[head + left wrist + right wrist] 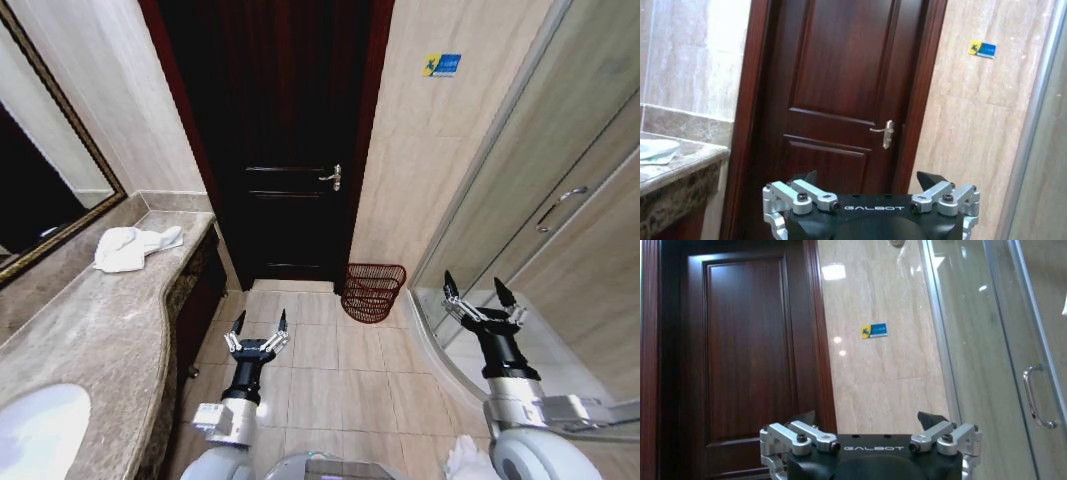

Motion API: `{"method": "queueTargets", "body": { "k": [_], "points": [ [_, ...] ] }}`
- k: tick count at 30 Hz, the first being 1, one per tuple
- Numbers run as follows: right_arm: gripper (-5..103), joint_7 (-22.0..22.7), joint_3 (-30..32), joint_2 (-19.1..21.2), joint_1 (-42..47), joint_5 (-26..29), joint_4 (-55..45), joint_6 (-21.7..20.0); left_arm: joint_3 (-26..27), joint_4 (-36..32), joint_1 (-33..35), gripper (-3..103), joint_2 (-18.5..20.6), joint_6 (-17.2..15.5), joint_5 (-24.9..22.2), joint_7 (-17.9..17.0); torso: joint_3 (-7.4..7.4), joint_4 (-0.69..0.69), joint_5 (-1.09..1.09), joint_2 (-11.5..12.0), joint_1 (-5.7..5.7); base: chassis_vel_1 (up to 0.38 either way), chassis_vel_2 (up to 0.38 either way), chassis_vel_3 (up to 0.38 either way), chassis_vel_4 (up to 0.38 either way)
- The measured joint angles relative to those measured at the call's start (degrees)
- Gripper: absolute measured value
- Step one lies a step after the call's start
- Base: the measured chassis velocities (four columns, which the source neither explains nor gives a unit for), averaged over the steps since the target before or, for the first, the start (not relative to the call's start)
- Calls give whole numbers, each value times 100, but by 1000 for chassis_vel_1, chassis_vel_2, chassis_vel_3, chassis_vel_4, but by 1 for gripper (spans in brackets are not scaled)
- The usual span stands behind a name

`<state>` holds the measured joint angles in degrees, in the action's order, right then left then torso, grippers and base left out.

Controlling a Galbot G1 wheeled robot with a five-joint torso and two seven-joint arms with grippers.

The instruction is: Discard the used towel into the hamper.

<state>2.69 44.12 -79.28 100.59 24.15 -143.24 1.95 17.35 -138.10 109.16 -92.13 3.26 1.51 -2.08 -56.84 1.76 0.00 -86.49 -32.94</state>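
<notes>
A crumpled white towel [133, 247] lies on the marble counter [100, 330] at the far left, near the wall. The dark red-brown openwork hamper [373, 291] stands on the tiled floor by the wall, right of the door. My left gripper [260, 321] is open, held at about counter height beside the counter's front, well short of the towel. My right gripper [479, 289] is open and empty by the shower glass, right of the hamper. In the left wrist view, my open gripper [870, 178] points at the door, with a white edge of the towel [655, 149] on the counter.
A dark wooden door [285, 140] with a metal handle [331, 177] closes the far end. A mirror [40, 170] hangs over the counter, and a white basin [40, 430] sits near me. A glass shower enclosure [540, 200] lines the right side. Open tiled floor [340, 370] lies between.
</notes>
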Motion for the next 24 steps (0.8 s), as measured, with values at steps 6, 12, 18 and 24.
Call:
{"method": "queueTargets", "body": {
  "k": [6, 12, 18, 24],
  "points": [
    [100, 1, 17, -13, 38, -1, 0, -5, 16, 37, -11, 101, 0, 29, 52, -2, 0, 0, 0, 0, 0, 0, 0, 0, 0],
    [100, -51, 4, -94, 86, -89, 0, -13, -9, 71, 18, 99, 0, 31, 81, -1, 0, 0, 0, 0, 0, 0, 0, 0, 0],
    [100, -76, 48, -59, 98, -43, 0, 81, 11, 39, 31, 101, 0, 29, 71, 3, 0, 0, -1, 0, 0, 0, 0, 0, 0],
    [100, -102, 14, -64, 141, -54, 0, 13, 144, -31, 7, 99, 0, 25, -26, -5, 0, 0, 0, 0, 0, 0, 0, 0, 0]
  ]
}}
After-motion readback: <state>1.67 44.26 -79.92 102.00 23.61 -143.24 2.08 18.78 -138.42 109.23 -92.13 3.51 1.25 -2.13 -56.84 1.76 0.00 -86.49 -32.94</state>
